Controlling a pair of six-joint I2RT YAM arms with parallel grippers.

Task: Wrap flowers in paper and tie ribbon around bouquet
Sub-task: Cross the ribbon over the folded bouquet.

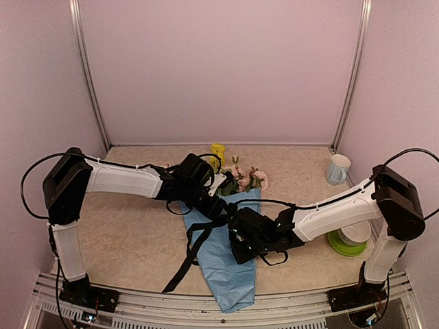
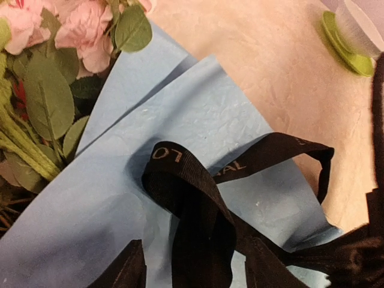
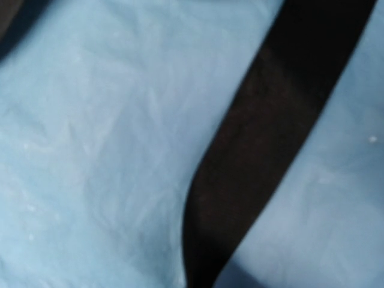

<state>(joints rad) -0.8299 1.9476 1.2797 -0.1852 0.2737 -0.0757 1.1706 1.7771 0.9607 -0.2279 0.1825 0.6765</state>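
The bouquet lies mid-table: a cone of light blue paper (image 1: 230, 264) with its tip toward me and the flowers (image 1: 241, 177) at its far end. Pink blooms and green leaves (image 2: 48, 90) fill the left wrist view's upper left. The black ribbon (image 1: 199, 236) crosses the cone, its tails trailing to the near left. My left gripper (image 2: 197, 243) hangs open over the paper (image 2: 198, 114), with a ribbon loop (image 2: 192, 204) loose between its fingers. My right gripper (image 1: 236, 236) presses on the cone's right side. Its fingers are out of frame; the ribbon (image 3: 270, 150) runs down to them.
A pale mug (image 1: 337, 168) stands at the back right. A white bowl (image 1: 355, 234) sits on a green plate (image 1: 343, 248) by the right arm's base; the plate (image 2: 342, 42) also shows in the left wrist view. Lilac walls close the back and sides.
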